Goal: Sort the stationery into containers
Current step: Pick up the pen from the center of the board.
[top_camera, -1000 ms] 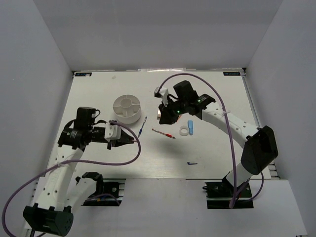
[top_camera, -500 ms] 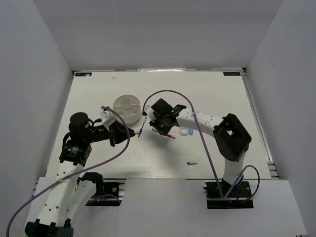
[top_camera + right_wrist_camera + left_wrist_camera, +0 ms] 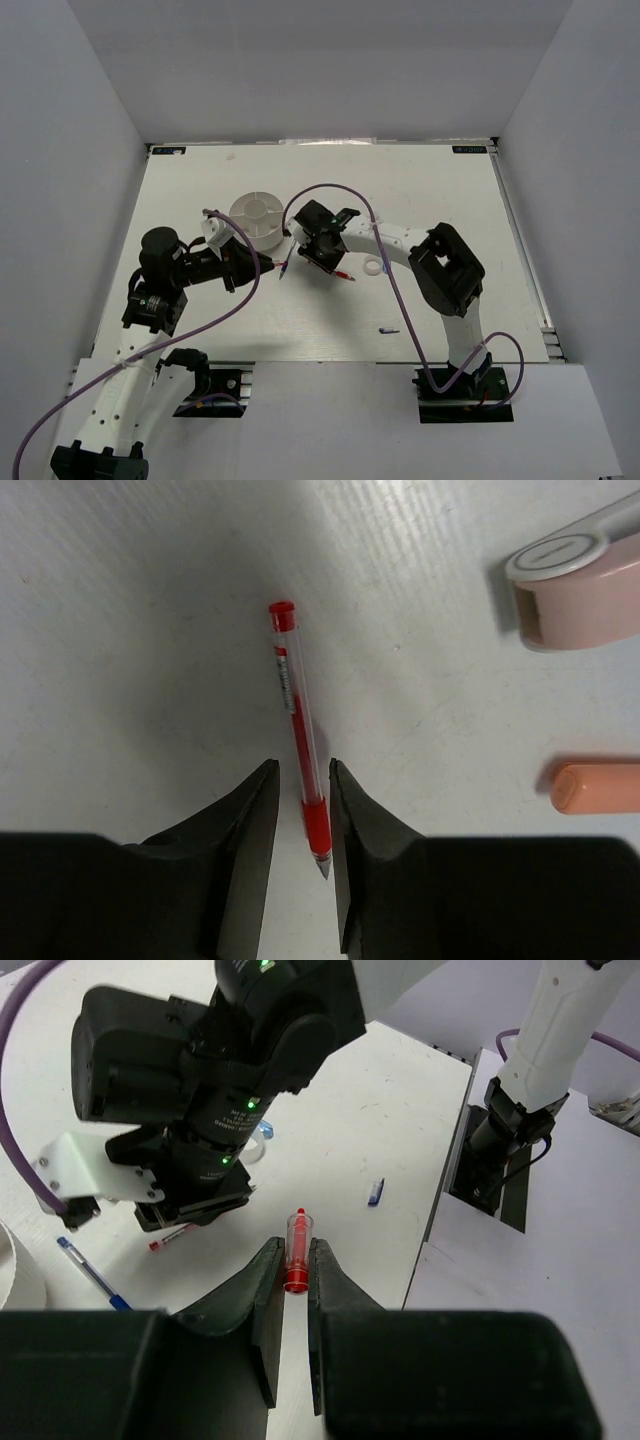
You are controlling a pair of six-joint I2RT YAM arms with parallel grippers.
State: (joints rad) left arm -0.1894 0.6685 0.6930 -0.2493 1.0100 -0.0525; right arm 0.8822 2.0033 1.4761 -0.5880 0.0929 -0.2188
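My left gripper [image 3: 291, 1247] is shut on a small red cap [image 3: 296, 1260]; in the top view it [image 3: 264, 268] hangs just in front of the round white divided tub [image 3: 257, 217]. My right gripper [image 3: 303, 772] is open, its fingers either side of the tip end of the thin red pen [image 3: 297, 720], which lies flat on the table. In the top view the right gripper [image 3: 323, 260] is over that pen [image 3: 342, 273]. The thin blue pen [image 3: 288, 258] lies between the two grippers. The tan clip [image 3: 575, 580] and the orange-white stick [image 3: 595, 787] lie behind the red pen.
A white ring [image 3: 373, 267] lies right of the red pen. A tiny blue cap [image 3: 389, 330] lies near the front edge. The right arm's forearm [image 3: 390, 240] stretches low over the table's middle. White walls close in the table on three sides.
My right gripper has moved left and down onto the red pen, with its arm folded in. My left gripper has swung up and right toward the blue pen, still shut.
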